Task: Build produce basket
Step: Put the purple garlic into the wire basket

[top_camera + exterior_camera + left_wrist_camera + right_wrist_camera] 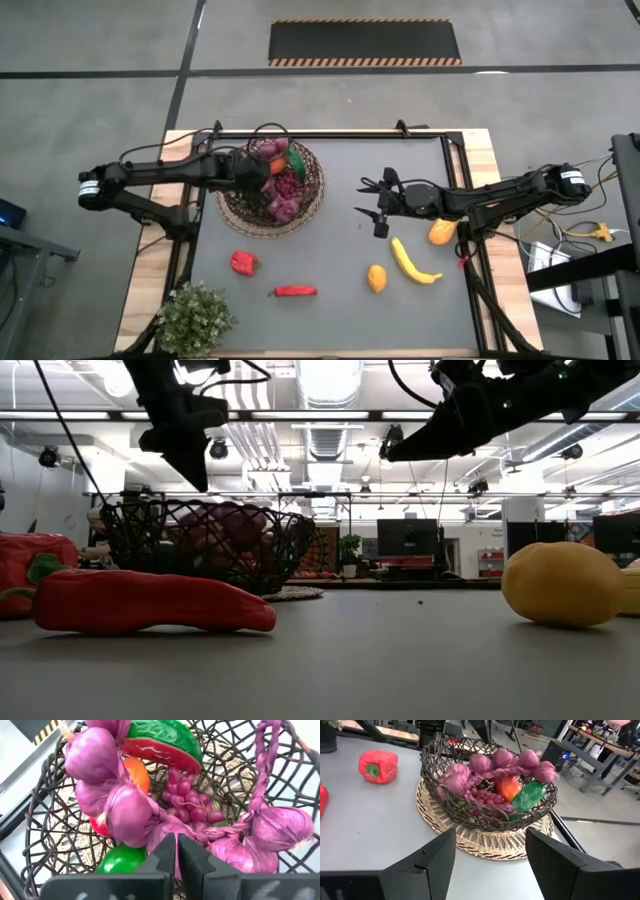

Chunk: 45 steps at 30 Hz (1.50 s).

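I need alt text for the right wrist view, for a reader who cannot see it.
A dark wicker basket on a pale woven mat holds purple bulbs, a watermelon slice and an orange fruit. A red pepper lies beside it; the open right gripper frames the foreground.

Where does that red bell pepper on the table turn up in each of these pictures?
High view: red bell pepper lies on the table in front of the basket.
Low view: at the left edge, behind the red chili.
Left wrist view: not in it.
Right wrist view: upper left, beside the basket.
Shared landmark: the basket.
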Tool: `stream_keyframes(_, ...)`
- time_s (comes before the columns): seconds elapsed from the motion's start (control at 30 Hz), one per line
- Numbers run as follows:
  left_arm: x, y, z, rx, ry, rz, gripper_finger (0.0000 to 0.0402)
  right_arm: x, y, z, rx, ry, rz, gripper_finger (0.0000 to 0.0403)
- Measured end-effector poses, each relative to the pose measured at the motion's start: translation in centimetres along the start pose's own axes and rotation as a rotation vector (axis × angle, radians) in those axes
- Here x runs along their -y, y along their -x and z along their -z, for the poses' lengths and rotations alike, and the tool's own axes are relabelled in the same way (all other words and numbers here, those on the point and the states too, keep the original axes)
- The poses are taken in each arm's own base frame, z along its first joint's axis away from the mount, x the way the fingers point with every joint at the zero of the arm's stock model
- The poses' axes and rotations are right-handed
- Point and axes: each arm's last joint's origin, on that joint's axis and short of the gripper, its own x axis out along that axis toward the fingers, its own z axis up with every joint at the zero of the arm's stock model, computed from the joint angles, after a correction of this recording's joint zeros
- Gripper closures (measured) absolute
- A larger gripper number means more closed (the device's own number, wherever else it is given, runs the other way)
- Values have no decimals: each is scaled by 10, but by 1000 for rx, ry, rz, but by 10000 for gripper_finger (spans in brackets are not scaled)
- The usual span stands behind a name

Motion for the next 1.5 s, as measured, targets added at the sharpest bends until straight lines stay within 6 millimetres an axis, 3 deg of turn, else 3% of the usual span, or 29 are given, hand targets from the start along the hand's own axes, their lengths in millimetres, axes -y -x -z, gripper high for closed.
stream_keyframes(0.2, 3, 1, 0, 20, -14, 11, 400, 0, 0, 3, -30, 8, -4, 179)
stream_keyframes(0.33, 7, 4, -16, 194, -31, -10, 400, -1, 0, 5, -45, -7, -7, 179)
stream_keyframes(0.5, 6, -2, -27, 329, -61, -171, 400, -1, 0, 6, -49, -12, -7, 179)
stream_keyframes(0.83, 9, -40, -18, 193, -119, -252, 400, -2, 1, 13, -68, -39, -10, 179)
stream_keyframes(1.13, -5, -42, 17, -95, -26, -399, 400, -3, 2, 21, -93, -82, 7, 179)
stream_keyframes(1.5, -3, -50, 23, -80, 10, -384, 400, -3, 2, 20, -87, -90, 17, 179)
